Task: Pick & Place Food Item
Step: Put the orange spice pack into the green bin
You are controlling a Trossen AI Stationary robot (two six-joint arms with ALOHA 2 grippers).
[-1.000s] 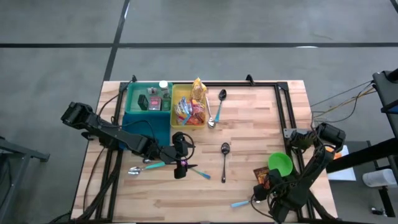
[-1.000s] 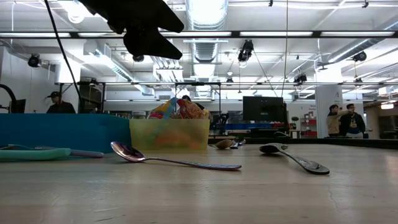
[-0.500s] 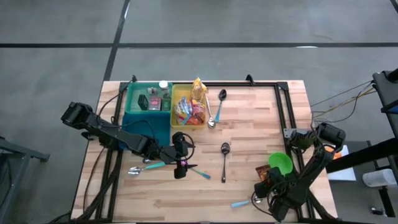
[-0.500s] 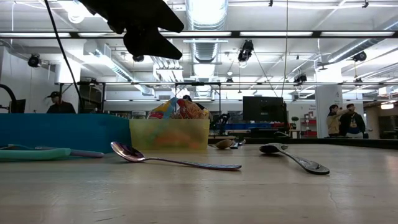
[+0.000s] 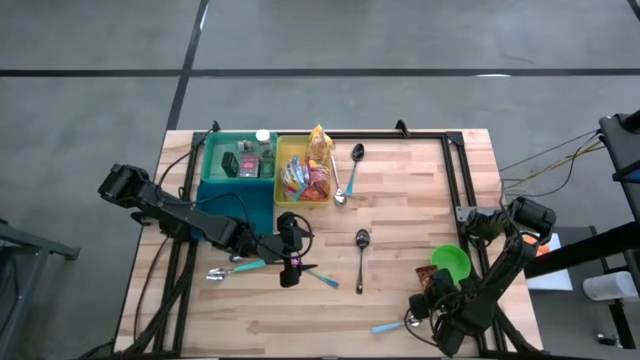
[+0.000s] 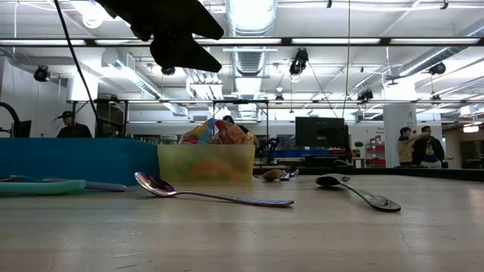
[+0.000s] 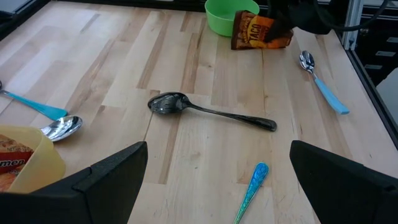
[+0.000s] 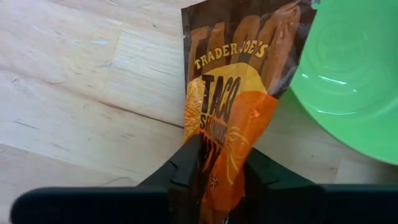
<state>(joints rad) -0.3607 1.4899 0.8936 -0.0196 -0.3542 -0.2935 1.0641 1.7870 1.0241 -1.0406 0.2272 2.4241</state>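
At the near right corner of the table (image 5: 400, 190), the right gripper (image 8: 214, 163) has its two fingers closed on the lower edge of the taco seasoning packet (image 8: 231, 93), pinching the thin foil between them. The packet lies beside the green bowl (image 8: 354, 74), one edge touching or overlapping its rim. To do this step well, confirm the pinch sits well onto the foil rather than on its very edge, then lift straight up so the packet clears the bowl rim without dragging it. The left gripper (image 7: 217, 186) waits with its fingers spread wide and empty, near the middle of the table.

The packet is flat, glossy and flexible, printed in brown, yellow and orange, with "TACO" in large letters. It will probably droop when raised.
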